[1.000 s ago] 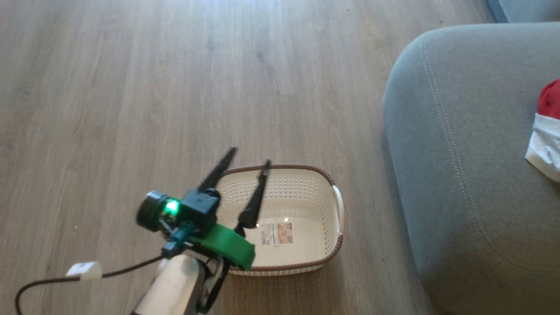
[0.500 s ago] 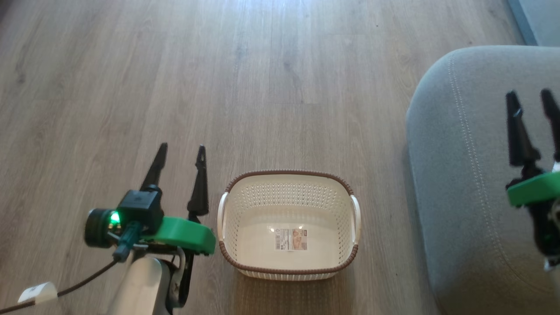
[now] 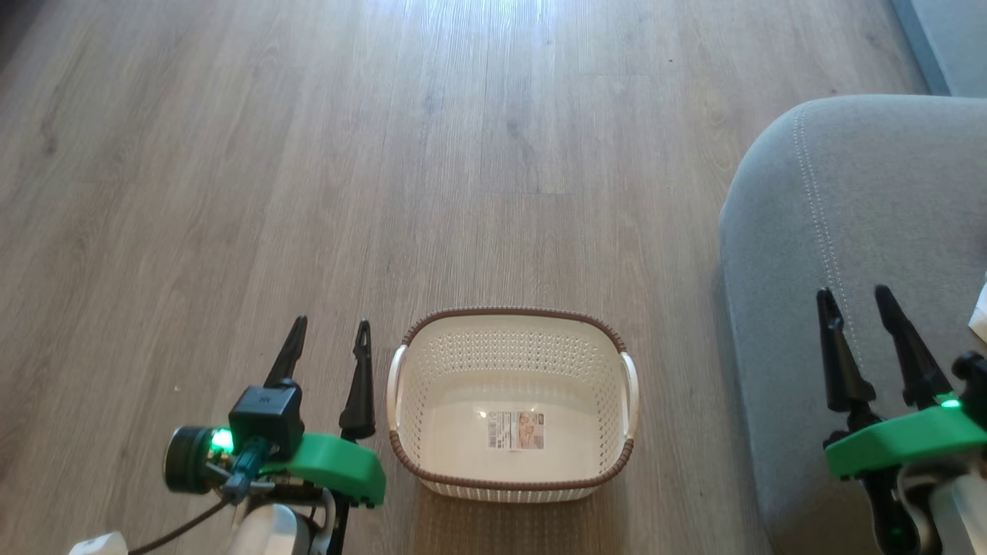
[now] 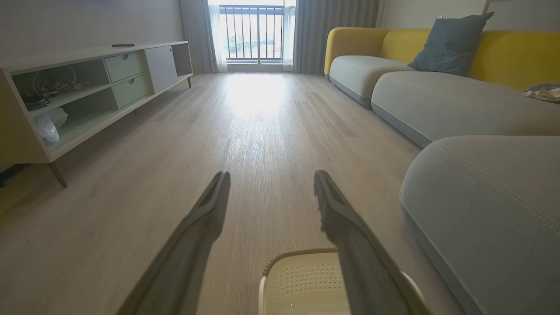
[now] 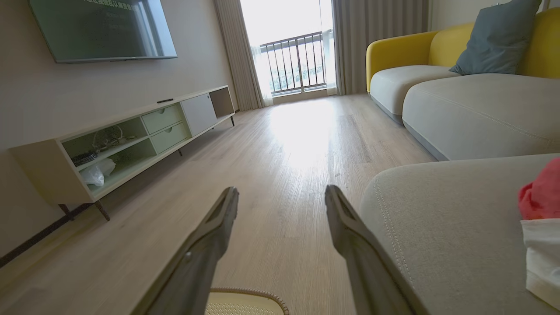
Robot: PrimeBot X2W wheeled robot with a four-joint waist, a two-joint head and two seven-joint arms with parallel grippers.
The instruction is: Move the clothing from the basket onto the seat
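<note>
A living room is seen in the wrist views: a low cabinet [image 4: 87, 92] is set along one wall, a balcony door [image 4: 256, 33] is at the far end, and a yellow-backed sofa [image 4: 437, 96] is on the other side. The floor [image 3: 385, 154] is made of pale wood planks, and bright daylight is reflected on it. The seat [image 3: 848, 231], grey with a line of pale stitching, is found at the right of the head view. The basket [image 3: 510, 314] is placed on the floor between the two grippers, apart from the seat. Its long axis is laid across the head view, with a white handle at each short end. Nothing is seen inside it except the label on its bottom.

The clothing [image 5: 541, 199] is laid on the seat, a red piece beside a white one, to the right of the right gripper [image 3: 852, 291]. The right arm is therefore by far the nearer one. In the head view this gripper is shown against the seat, its fingers parted and nothing held between them. The left gripper [image 3: 330, 327] is seen near the left handle of the basket, also spread and empty. It is judged that nothing more is to be carried from the basket.
</note>
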